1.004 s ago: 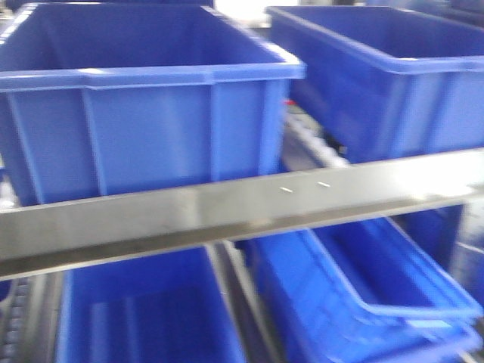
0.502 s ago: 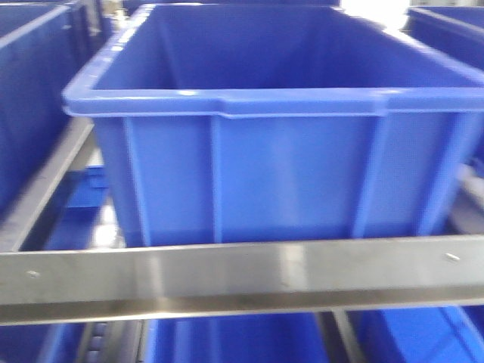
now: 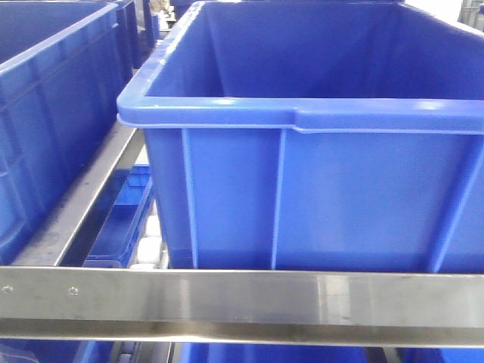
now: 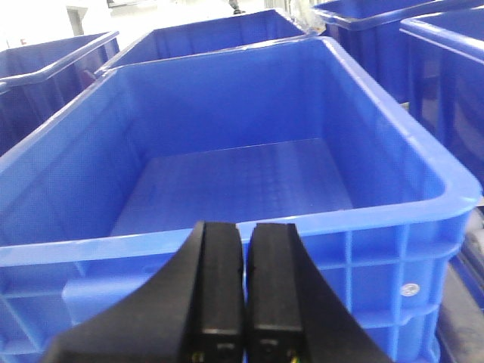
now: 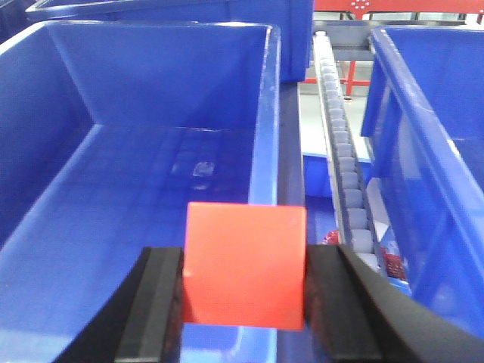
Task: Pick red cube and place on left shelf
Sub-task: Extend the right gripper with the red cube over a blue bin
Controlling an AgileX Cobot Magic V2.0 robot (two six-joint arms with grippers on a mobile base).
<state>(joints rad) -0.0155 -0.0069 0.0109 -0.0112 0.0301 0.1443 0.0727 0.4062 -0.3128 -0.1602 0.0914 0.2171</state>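
Note:
The red cube [image 5: 246,265] is clamped between the two black fingers of my right gripper [image 5: 246,261], held in the air above the right rim of a blue crate [image 5: 266,136]. My left gripper [image 4: 246,236] is shut with nothing between its fingers, hovering at the near rim of another blue crate [image 4: 227,234] whose floor is bare. The steel rail of the left shelf [image 3: 227,299] runs across the bottom of the front view, with a side rail [image 3: 83,204] leading back. Neither gripper shows in the front view.
A large blue crate [image 3: 318,181] sits on the shelf just behind the front rail, another blue crate [image 3: 53,113] to its left. In the right wrist view a roller track [image 5: 344,166] runs between crates, with a further blue crate [image 5: 423,151] on the right.
The front view has swung: the large crate has shifted right and now fills the frame closer up, and the steel rail, tilted a second ago, now lies level at the bottom.

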